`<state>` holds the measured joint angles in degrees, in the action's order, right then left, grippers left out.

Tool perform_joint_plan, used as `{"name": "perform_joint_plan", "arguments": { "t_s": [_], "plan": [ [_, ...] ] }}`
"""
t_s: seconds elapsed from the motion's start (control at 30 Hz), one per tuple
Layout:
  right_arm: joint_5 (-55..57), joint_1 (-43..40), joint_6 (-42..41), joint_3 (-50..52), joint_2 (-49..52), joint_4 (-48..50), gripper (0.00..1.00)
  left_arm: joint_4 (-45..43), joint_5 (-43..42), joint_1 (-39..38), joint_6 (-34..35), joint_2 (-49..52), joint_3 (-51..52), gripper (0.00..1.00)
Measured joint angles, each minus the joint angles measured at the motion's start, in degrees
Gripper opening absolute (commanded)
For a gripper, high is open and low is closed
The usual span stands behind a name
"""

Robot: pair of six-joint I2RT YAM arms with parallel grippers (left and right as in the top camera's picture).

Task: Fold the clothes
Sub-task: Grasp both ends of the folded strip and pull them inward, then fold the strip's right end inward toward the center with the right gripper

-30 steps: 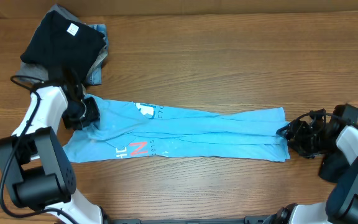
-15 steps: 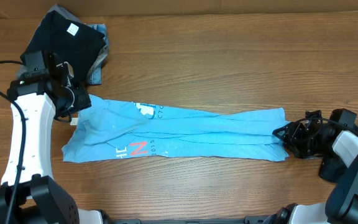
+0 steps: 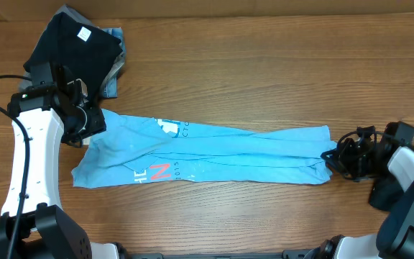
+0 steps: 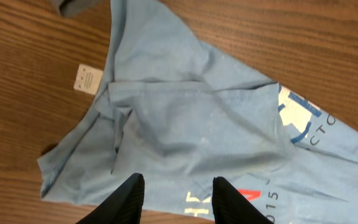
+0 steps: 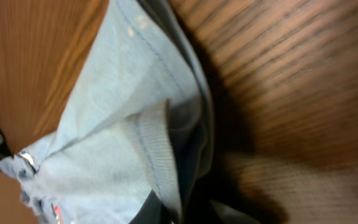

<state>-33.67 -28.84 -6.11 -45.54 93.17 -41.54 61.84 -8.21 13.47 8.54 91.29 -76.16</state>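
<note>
The blue shirt (image 3: 214, 155) is lying mid-table (image 3: 264, 65), long axis running left-right, printed end pointing left, bare wood stretching to the far edge. The right pincer (image 3: 330, 157) is clamping its right end; the left pincer (image 3: 92, 122) is hovering open over its left end.

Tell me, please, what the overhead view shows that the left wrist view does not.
Only overhead: the sky-blue T-shirt at its full length, the dark T-shirt at top left, and the right gripper at the blue shirt's right end. Only left wrist: the left gripper with fingers apart above the cloth, and a small white tag at the shirt's edge. Both: the shirt's white logo, its red letter and the wooden table.
</note>
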Motion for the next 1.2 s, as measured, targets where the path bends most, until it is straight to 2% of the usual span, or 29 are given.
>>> {"name": "perform_joint_plan", "arguments": {
  "t_s": [0.23,0.43,0.9,1.2],
  "plan": [
    [11.17,0.02,-5.25,-7.28,-4.98,-11.52,0.04,2.67,0.02,0.00,0.00,0.00,-2.27,0.38],
    [18.78,3.56,-8.02,-10.56,-12.09,-14.58,0.04,3.54,0.02,0.00,0.00,0.00,-5.86,0.38],
    [30.27,28.61,-13.84,-10.54,-12.31,-15.74,0.04,4.63,0.02,0.00,0.00,-0.04,-6.51,0.37],
    [31.78,39.43,-18.14,-10.32,-10.56,-13.31,0.04,4.98,0.02,0.00,0.00,-0.04,-6.51,0.37]
  ]
}}
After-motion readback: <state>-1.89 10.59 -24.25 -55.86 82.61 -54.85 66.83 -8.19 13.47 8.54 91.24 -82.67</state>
